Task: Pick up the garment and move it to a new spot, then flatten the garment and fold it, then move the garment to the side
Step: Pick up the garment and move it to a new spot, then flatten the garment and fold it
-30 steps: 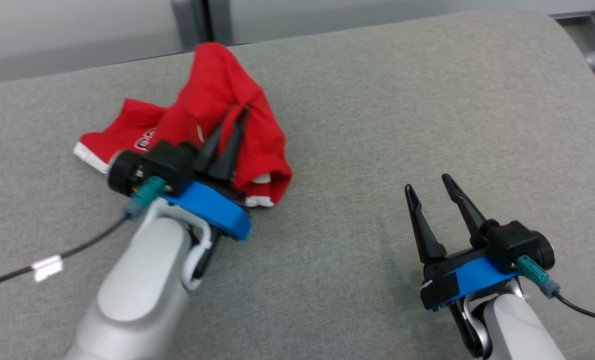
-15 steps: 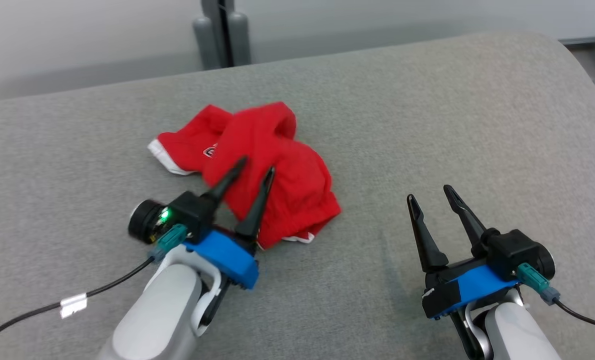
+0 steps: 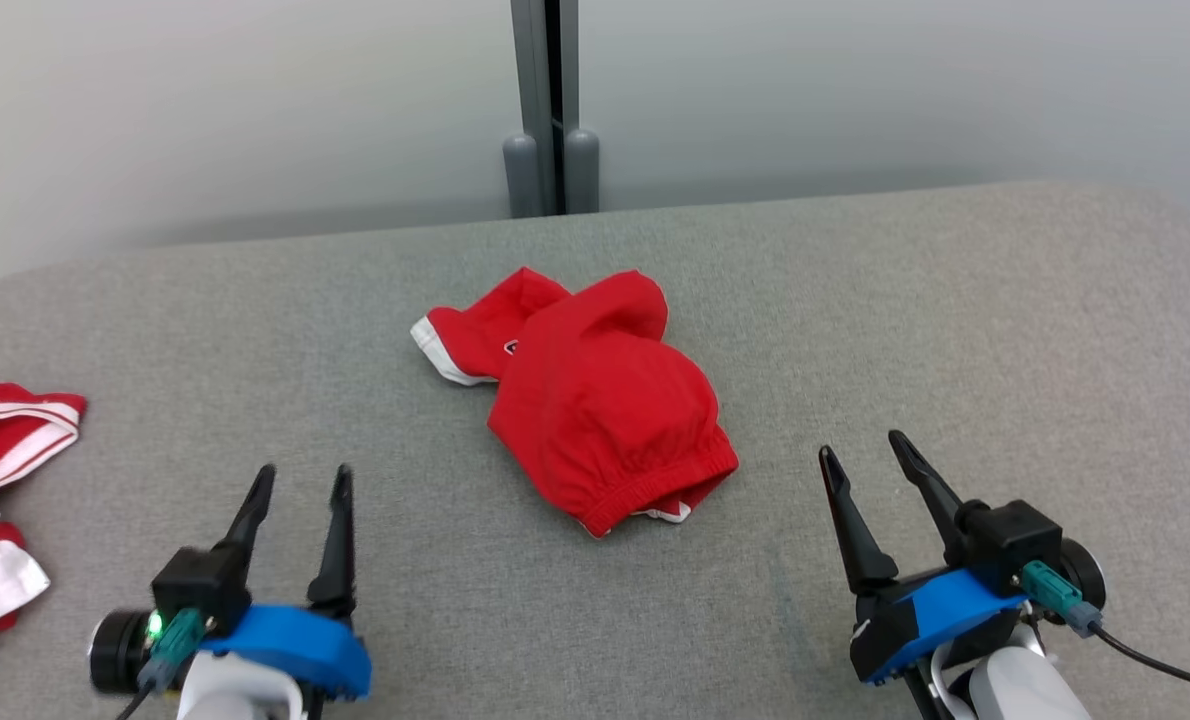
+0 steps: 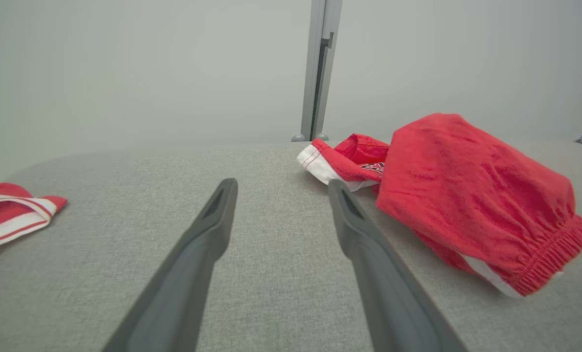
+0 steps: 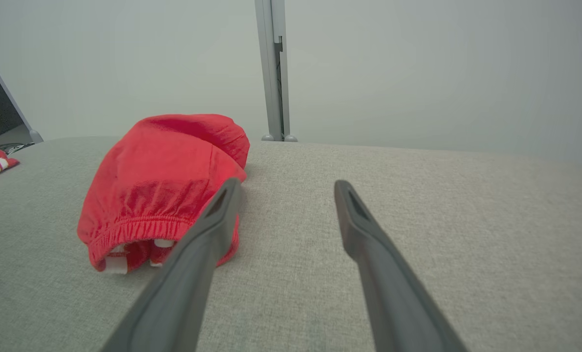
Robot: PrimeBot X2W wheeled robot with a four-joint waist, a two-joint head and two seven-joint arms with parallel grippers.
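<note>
Red garment (image 3: 595,400) lying crumpled at centre frame on the grey surface (image 3: 955,300), with left gripper (image 3: 305,472) at lower left and right gripper (image 3: 860,446) at lower right both spread and empty; relocation seemingly complete, flattening, folding and setting aside outstanding.

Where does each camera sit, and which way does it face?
Head view: high, looking down at red shorts on grey fabric surface; left gripper, right gripper, both open.
Left wrist view: low, facing the wall; own fingers, shorts at right.
Right wrist view: low, facing the wall; own fingers, shorts at left.
Shared: both wrist views show the grey post.
</note>
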